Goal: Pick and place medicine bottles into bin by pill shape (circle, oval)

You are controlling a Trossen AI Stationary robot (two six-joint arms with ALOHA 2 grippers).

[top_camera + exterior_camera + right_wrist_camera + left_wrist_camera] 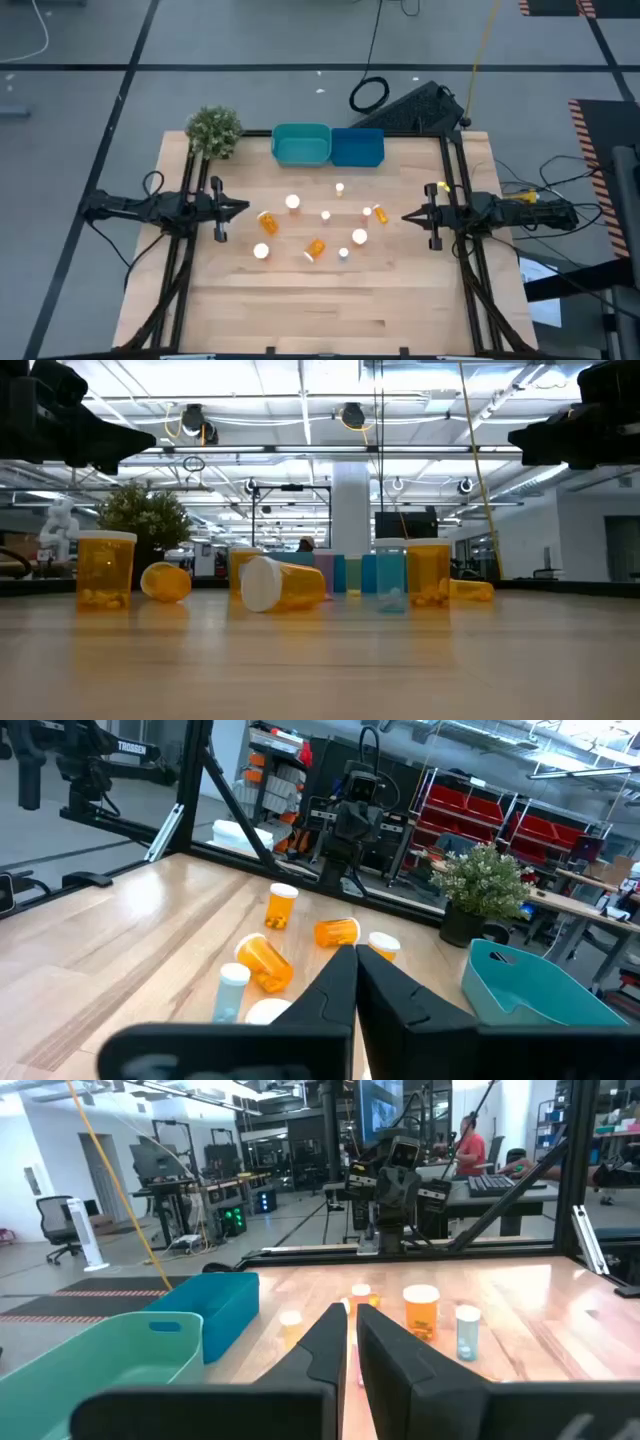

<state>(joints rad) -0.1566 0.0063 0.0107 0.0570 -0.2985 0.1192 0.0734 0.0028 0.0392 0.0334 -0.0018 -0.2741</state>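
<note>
We judge the medicine bottles (pixel 316 247) light, rigid and smooth, so they may slip or roll; we would pinch each across its body just below the white cap, and take the lying ones across the barrel.

From above we count ten bottles, scattered on the table (pixel 300 310) in front of the teal bin (pixel 301 144). At least three lie on their sides, while others stand with their caps up. A blue bin (pixel 357 147) touches the teal bin's right side, making two bins, and one potted plant (pixel 213 130) stands just left of the teal bin.

The left gripper (pixel 243 208) hangs left of the bottles, its fingers pressed almost together, holding nothing. The right gripper (pixel 407 216) waits right of them, likewise closed and empty. None of the bottles is in either bin yet.
</note>
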